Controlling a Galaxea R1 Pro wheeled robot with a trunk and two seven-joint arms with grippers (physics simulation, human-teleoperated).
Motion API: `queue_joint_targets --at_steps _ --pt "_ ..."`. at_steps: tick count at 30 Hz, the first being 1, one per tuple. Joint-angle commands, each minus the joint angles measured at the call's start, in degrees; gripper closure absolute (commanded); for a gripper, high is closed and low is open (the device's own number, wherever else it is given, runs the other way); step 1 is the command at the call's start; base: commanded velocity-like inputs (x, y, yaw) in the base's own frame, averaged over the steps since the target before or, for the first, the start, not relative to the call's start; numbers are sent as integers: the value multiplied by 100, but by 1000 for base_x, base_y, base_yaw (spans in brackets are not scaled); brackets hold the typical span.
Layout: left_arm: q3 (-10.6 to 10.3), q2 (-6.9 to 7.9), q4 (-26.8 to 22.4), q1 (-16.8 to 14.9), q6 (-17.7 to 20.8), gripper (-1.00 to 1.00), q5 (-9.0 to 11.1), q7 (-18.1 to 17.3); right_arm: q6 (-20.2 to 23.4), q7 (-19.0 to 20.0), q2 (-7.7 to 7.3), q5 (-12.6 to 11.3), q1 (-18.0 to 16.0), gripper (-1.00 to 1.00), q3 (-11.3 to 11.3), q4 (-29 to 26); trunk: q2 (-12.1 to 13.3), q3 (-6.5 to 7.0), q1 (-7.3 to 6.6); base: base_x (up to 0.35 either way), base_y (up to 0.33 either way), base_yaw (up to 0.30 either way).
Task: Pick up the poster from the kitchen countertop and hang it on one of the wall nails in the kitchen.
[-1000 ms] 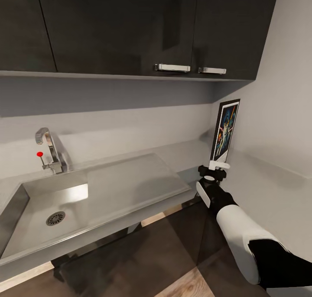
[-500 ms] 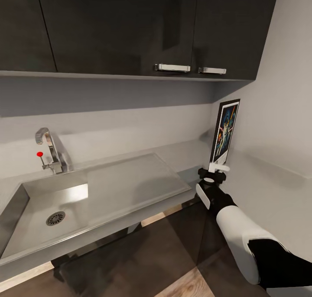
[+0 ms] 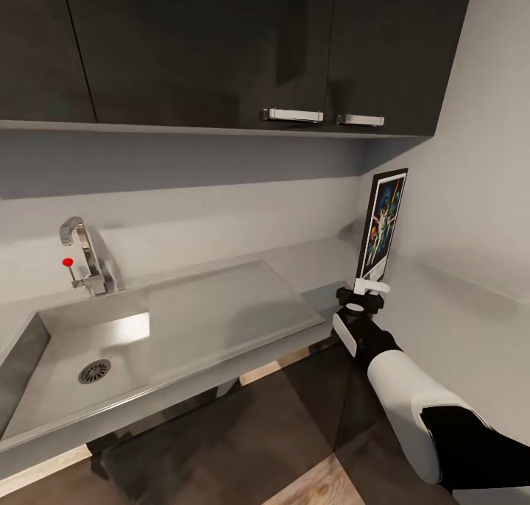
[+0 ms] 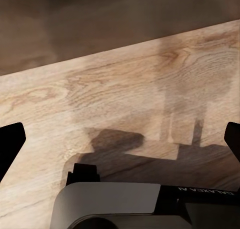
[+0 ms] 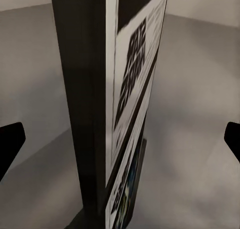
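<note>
— Since a second ago, has anything shifted?

— Slightly. Our right gripper [image 3: 366, 293] has crept back and down at the foot of the poster [image 3: 383, 225]; half a second ago it was already nearly where it sits now. Sink, tap and cabinets hold their places, so our head camera has not moved.

— Where does the poster stand?

— Upright at the far right end of the desk [image 3: 221, 299], in the corner where the back wall meets the side wall [image 3: 478, 196]. Its picture side faces right, away from the sink basin [image 3: 81, 358]. The gripper is right at its lower edge.

— Are the jaws on it?

— We see them spread wide. In the right wrist view the dark fingertips [image 5: 11, 141] sit at both outer edges, with the poster [image 5: 107, 109] edge-on between them, its black frame and white border with black lettering close to the lens. Whether any pad touches it, we cannot tell.

— And our left arm?

— Its wrist view looks down on pale wood floor [image 4: 120, 89], with its own fingertips [image 4: 10, 144] far apart, holding nothing.

— Anything else?

— A chrome tap [image 3: 85, 258] with a red knob [image 3: 68, 262] stands behind the basin, under dark cabinets [image 3: 221, 48].
</note>
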Motion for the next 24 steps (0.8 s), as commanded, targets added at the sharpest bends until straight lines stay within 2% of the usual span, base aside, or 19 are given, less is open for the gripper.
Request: queue_joint_targets --at_steps 1,24 --pt "33 -6 -19 0 31 -100 -58 -46 31 -28 -1 -41 0 -100 19 -11 -3 -5 0 0 0 0" --pt "42 -6 -60 0 34 -100 -57 -48 31 -28 -1 -43 -1 -100 18 -11 -3 -5 0 9 0 0"
